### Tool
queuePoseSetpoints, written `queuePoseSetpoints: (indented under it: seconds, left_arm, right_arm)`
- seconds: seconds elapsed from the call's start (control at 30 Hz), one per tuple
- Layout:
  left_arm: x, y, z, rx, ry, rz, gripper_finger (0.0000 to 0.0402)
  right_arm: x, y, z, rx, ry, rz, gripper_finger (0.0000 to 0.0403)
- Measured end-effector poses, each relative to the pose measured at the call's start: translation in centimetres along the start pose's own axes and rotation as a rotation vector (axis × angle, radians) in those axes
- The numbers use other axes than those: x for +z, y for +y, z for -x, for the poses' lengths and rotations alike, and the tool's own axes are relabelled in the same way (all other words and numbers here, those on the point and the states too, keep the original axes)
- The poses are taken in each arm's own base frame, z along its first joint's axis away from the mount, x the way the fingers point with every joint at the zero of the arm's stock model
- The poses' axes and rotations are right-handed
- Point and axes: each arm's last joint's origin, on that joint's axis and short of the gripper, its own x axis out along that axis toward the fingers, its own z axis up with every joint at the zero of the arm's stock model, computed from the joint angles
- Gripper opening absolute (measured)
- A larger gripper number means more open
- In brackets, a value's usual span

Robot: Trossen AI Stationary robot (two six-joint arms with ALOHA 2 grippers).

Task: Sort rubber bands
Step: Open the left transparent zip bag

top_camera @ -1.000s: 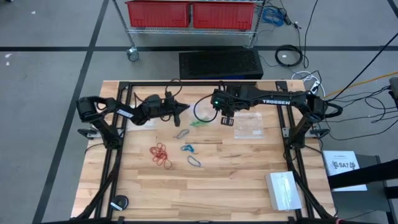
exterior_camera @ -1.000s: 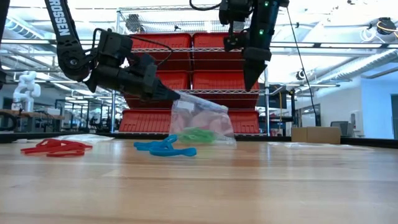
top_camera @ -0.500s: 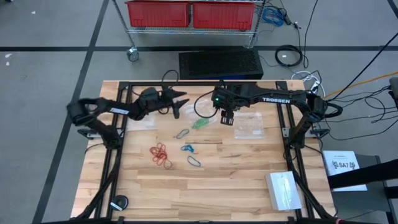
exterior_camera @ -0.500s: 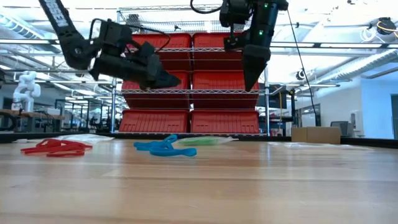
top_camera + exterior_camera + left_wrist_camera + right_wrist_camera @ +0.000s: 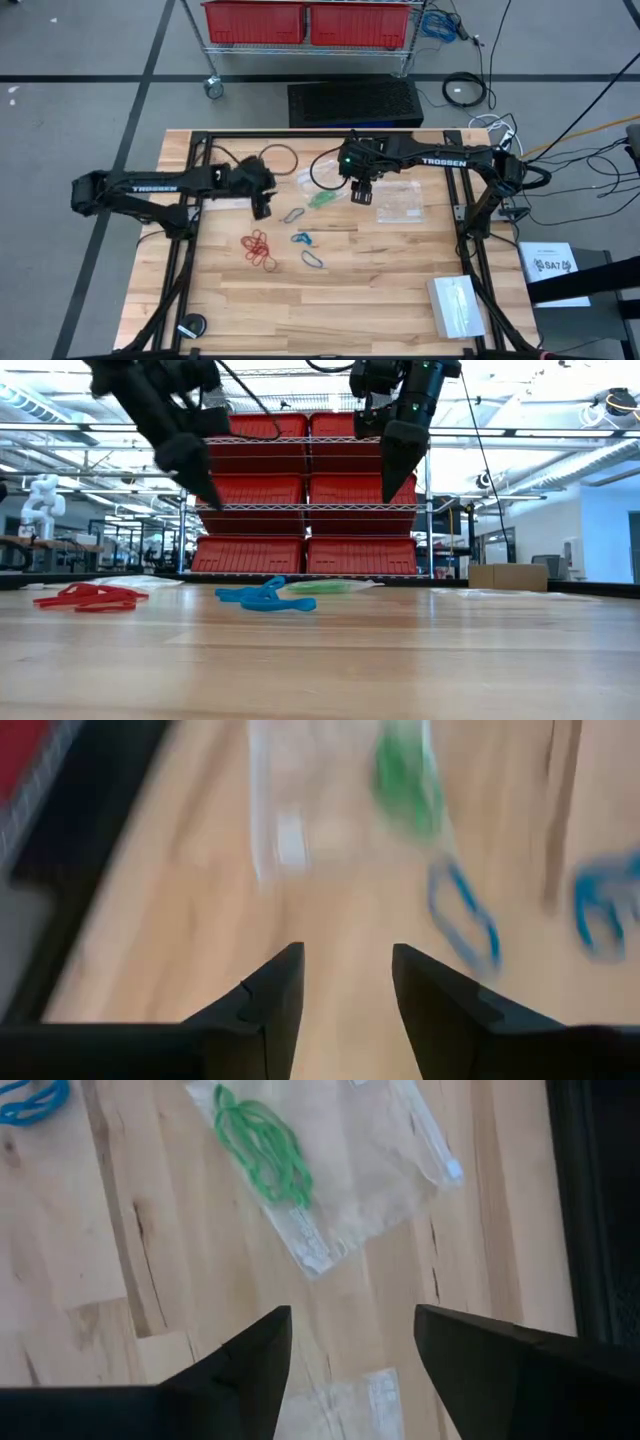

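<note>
green bands [image 5: 262, 1142] lie bagged on the tabletop [image 5: 380, 290]; red [image 5: 258, 248] and blue [image 5: 302, 239] lie loose. both grippers, left [image 5: 262, 210] and right [image 5: 360, 195], hover with fingers part open, empty. next you need a bag and the red cluster.

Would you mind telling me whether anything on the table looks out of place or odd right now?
Nothing looks damaged or spilled. The green rubber bands lie inside a clear plastic bag flat on the wooden table, while the red rubber bands and blue rubber bands lie loose on the wood, not yet bagged.
</note>
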Motion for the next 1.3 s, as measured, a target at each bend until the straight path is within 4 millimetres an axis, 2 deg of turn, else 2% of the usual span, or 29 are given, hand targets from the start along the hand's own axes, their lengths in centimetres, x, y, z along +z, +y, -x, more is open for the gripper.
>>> queuePoseSetpoints:
  seconds: [0.27,0.37,0.8,1.07,1.3]
  left_arm:
    - [-3.7,-2.2,0.5,0.086,0.487,0.087,0.0159]
    - [-4.3,-2.6,0.1,0.158,0.58,0.068,0.0159]
    - [-4.6,-3.9,-3.6,0.178,0.652,-0.052,0.0159]
    - [-5.0,-2.8,-5.1,0.186,0.723,-0.008,0.0159]
    - [-4.7,-2.5,-7.2,0.132,0.648,-0.023,0.0159]
  right_arm:
    - [0.1,0.0,0.0,0.0,-0.012,0.024,0.0206]
    - [0.2,0.0,0.0,0.0,-0.015,0.03,0.0206]
    - [0.2,0.1,0.0,0.001,-0.018,0.037,0.0206]
    - [0.3,0.6,0.1,0.006,-0.025,0.061,0.0206]
    - [0.3,0.7,0.1,0.006,-0.024,0.063,0.0206]
